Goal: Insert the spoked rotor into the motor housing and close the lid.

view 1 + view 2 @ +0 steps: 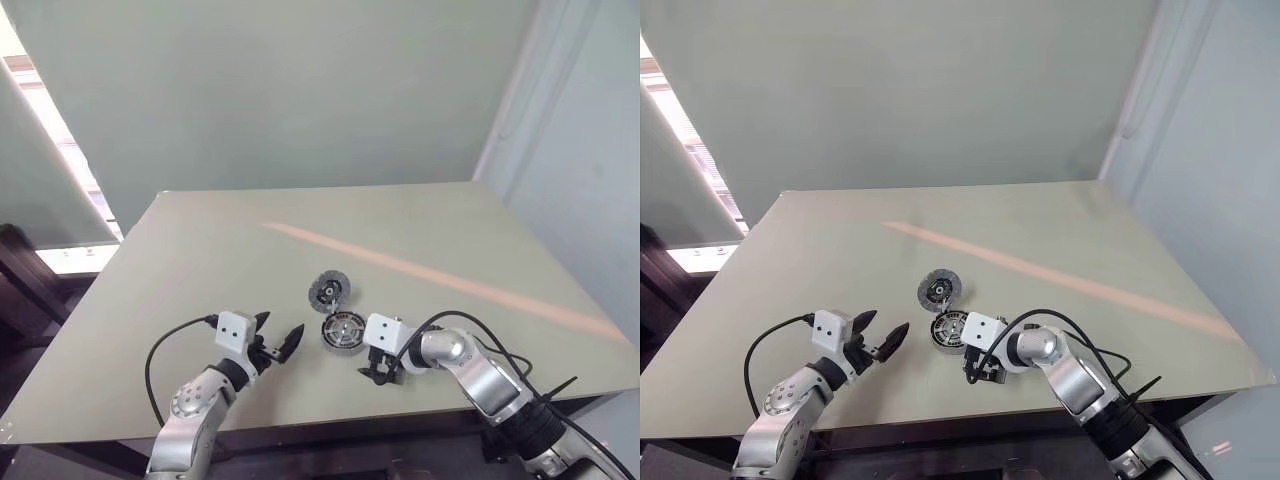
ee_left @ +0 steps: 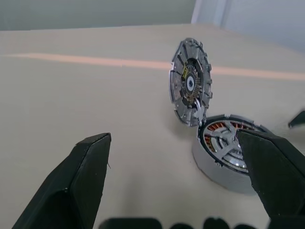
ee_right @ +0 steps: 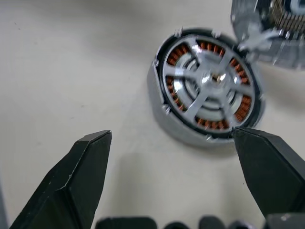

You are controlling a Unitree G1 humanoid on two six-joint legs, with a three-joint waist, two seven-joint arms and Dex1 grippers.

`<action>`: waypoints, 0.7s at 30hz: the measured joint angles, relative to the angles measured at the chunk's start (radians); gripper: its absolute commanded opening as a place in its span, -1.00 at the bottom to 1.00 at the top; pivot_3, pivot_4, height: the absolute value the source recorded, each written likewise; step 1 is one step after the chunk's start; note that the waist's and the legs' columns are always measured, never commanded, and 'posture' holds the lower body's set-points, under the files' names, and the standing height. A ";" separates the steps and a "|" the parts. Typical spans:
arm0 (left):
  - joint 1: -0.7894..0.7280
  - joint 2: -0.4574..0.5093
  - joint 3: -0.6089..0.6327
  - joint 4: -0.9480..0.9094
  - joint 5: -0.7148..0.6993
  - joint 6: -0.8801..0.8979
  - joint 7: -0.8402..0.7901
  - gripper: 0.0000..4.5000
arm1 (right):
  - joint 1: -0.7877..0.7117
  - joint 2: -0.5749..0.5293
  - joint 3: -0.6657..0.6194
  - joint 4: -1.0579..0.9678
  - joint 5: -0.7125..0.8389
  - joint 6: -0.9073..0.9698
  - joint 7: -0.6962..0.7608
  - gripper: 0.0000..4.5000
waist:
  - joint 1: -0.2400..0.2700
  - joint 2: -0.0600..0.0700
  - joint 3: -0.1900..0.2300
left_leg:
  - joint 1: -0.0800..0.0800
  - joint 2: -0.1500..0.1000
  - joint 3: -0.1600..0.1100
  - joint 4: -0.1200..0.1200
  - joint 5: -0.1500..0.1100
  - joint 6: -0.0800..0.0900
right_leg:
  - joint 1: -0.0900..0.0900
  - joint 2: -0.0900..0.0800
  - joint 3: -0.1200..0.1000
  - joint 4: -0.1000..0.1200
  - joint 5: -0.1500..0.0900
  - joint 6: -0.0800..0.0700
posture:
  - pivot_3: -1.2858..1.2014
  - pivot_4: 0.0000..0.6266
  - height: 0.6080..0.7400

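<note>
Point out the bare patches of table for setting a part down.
Free: the table beyond the lid, toward its far edge, and the stretch along its left edge. Crowded: the near middle, where the motor housing sits between the left gripper and right gripper.

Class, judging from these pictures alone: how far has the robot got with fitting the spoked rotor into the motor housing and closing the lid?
Done: the spoked rotor sits inside the motor housing, copper windings showing between its spokes. In hand: nothing; the left hand and right hand are both open and empty beside the parts. Left: the lid stands open, tilted up at the housing's edge, and must be closed.
</note>
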 measured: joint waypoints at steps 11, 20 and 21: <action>0.028 0.056 -0.027 0.000 0.035 -0.002 -0.059 1.00 | -0.072 -0.011 0.078 0.039 -0.081 -0.056 0.070 0.98 | 0.001 0.000 0.000 | 0.000 0.000 0.000 0.000 0.000 0.000 | 0.000 0.000 0.000 0.000 0.000 0.000 | 0.03 -1.00 1.00; 0.037 0.056 -0.033 0.000 0.051 -0.008 -0.064 1.00 | -0.094 0.008 0.101 0.122 -0.127 -0.087 0.068 0.98 | 0.001 0.000 0.000 | 0.000 0.000 0.000 0.000 0.000 0.000 | 0.000 0.000 0.000 0.000 0.000 0.000 | 0.03 -1.00 1.00; 0.038 0.056 -0.034 0.000 0.052 -0.008 -0.067 1.00 | -0.096 0.010 0.103 0.129 -0.136 -0.088 0.068 0.98 | 0.001 0.000 0.000 | 0.000 0.000 0.000 0.000 0.000 0.000 | 0.000 0.000 0.000 0.000 0.000 0.000 | 0.03 -1.00 1.00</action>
